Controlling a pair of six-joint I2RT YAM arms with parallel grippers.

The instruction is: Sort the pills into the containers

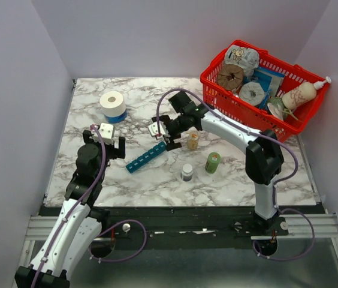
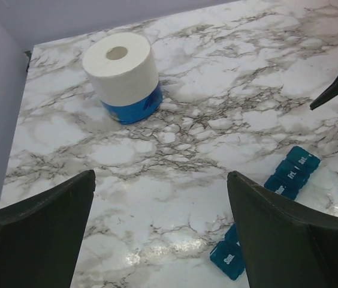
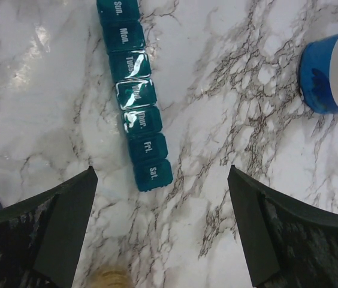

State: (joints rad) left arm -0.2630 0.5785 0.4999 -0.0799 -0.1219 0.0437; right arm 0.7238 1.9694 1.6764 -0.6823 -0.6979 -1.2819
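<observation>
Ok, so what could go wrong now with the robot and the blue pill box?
1. The right gripper hangs open over the Saturday end of the pill box. Every lid looks shut, so a push there might just slide the box across the table.
2. The tan bottle stands close beside that gripper, so a sideways swing could tip it over.

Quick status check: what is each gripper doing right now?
Left gripper: open, holding nothing.
Right gripper: open, holding nothing, over one end of the pill organiser.
</observation>
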